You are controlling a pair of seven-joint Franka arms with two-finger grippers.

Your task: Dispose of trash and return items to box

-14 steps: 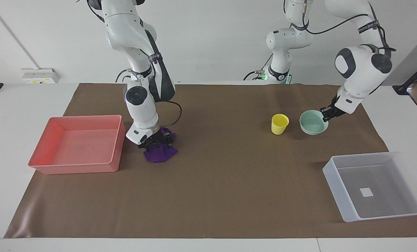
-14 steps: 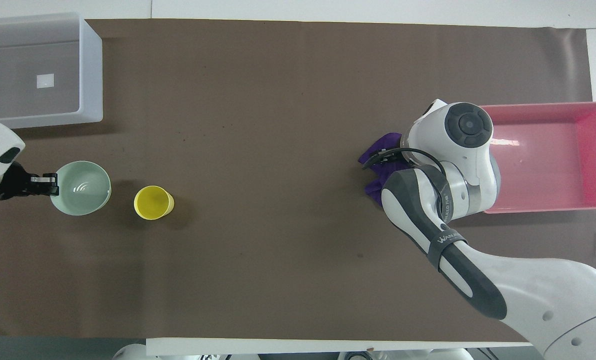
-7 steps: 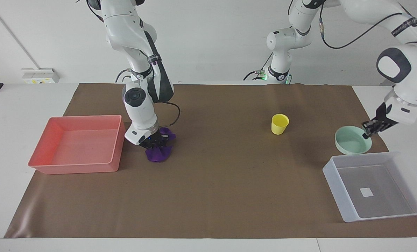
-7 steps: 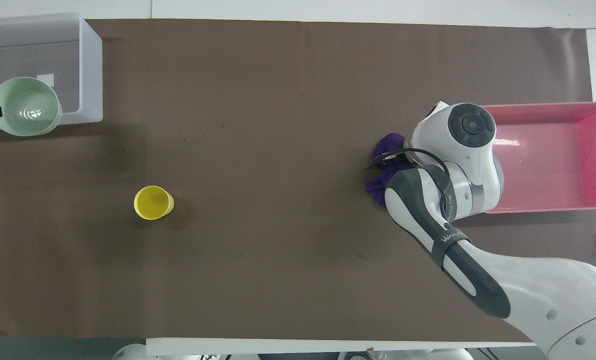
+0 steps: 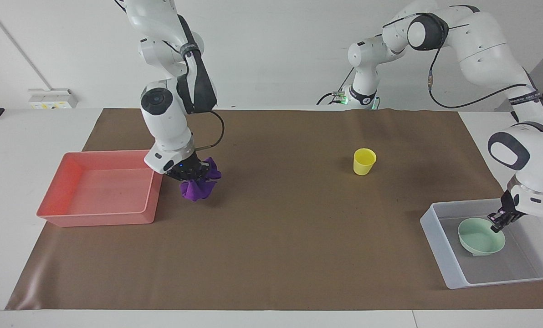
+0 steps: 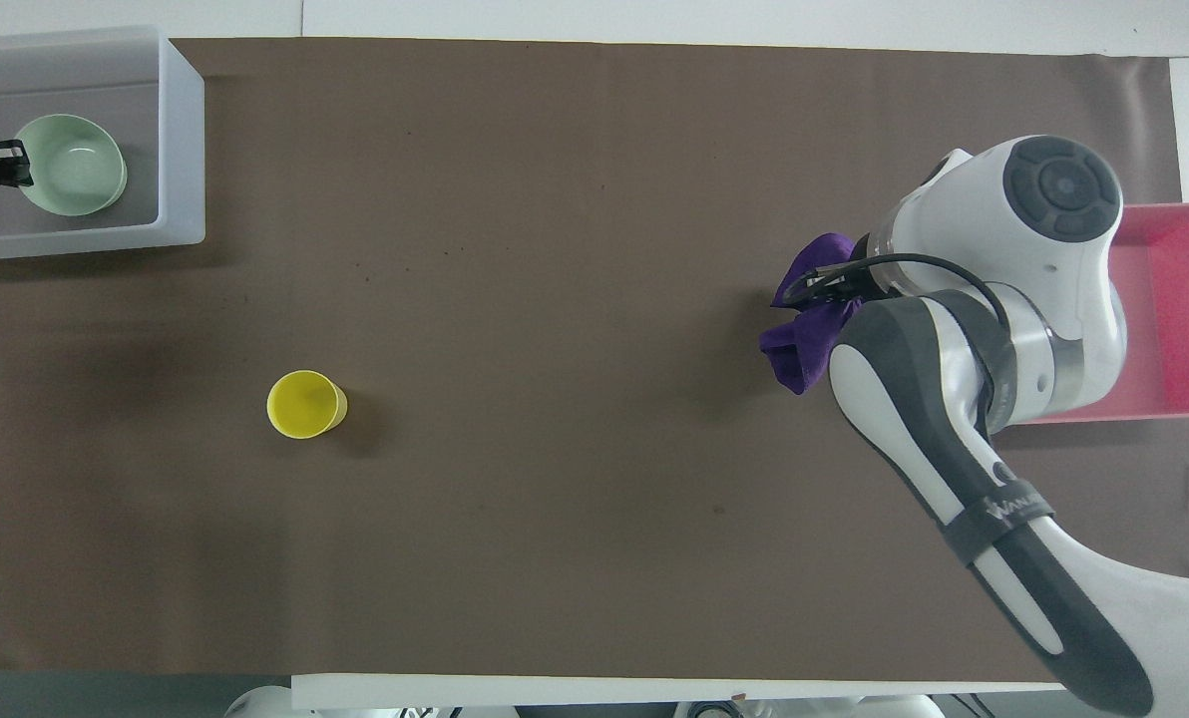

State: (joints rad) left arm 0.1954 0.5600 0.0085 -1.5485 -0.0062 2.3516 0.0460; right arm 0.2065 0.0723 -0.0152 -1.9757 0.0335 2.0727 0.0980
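Note:
My right gripper (image 5: 190, 175) is shut on the purple rag (image 5: 197, 186) and holds it lifted over the mat beside the pink tray; the rag hangs in folds (image 6: 804, 339). My left gripper (image 5: 499, 220) is shut on the rim of the mint-green bowl (image 5: 481, 236) and holds it inside the translucent box (image 5: 440, 246), low near its bottom. In the overhead view the bowl (image 6: 71, 165) covers the box's label, with the left gripper (image 6: 6, 163) at its rim. The yellow cup (image 5: 364, 161) stands upright on the mat (image 6: 305, 404).
The pink tray (image 5: 53, 209) sits at the right arm's end of the table, with nothing in it. The translucent box (image 6: 181, 140) is at the left arm's end. A brown mat (image 5: 289, 237) covers the table.
The right gripper has lifted the rag off the mat and moved toward the pink tray. The left gripper has carried the bowl from beside the cup into the box and lowered it.

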